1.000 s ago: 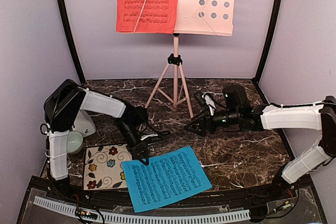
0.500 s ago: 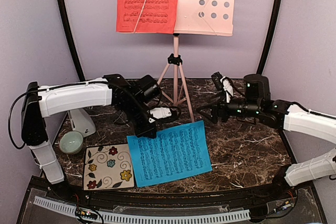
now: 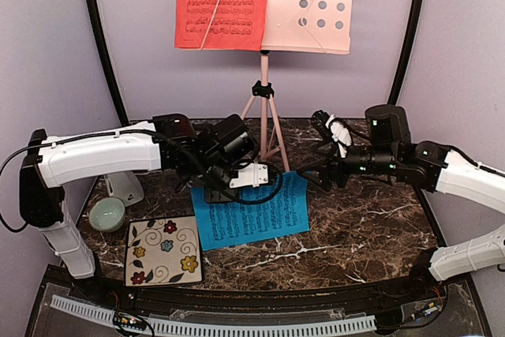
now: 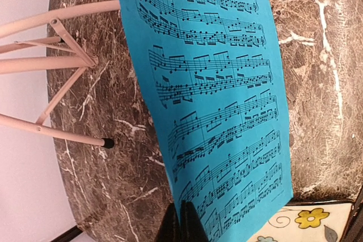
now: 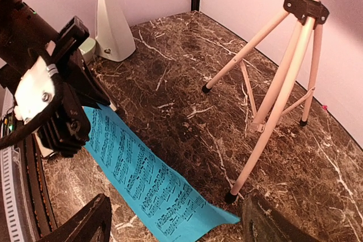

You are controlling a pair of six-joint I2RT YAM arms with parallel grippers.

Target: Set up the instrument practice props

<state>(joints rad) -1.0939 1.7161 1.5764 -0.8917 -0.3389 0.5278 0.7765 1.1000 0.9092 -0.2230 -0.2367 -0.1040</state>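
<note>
The pale pink music stand [image 3: 263, 92] stands at the back, its perforated desk [image 3: 312, 5] up high. The red sheet [image 3: 221, 1] rests on the desk's left half. My left gripper [image 3: 215, 193] is shut on the left edge of the blue sheet [image 3: 256, 212], which trails on the table just in front of the stand's legs. In the left wrist view my left gripper [image 4: 182, 226] pinches the blue sheet [image 4: 221, 83]. My right gripper [image 3: 314, 173] is open and empty, over the blue sheet's [image 5: 147, 179] right edge beside a stand foot [image 5: 229, 196]. The white metronome [image 3: 125, 185] stands far left.
A pale green bowl [image 3: 106, 213] sits beside the metronome. A floral tile [image 3: 162, 250] lies at the front left, touching the blue sheet's corner. The stand's legs [image 4: 57, 60] spread over the back middle of the marble table [image 3: 371, 230]. Purple walls close in the sides.
My left gripper has dragged the blue sheet from the front edge back toward the stand. My right gripper has risen and drawn slightly right.
</note>
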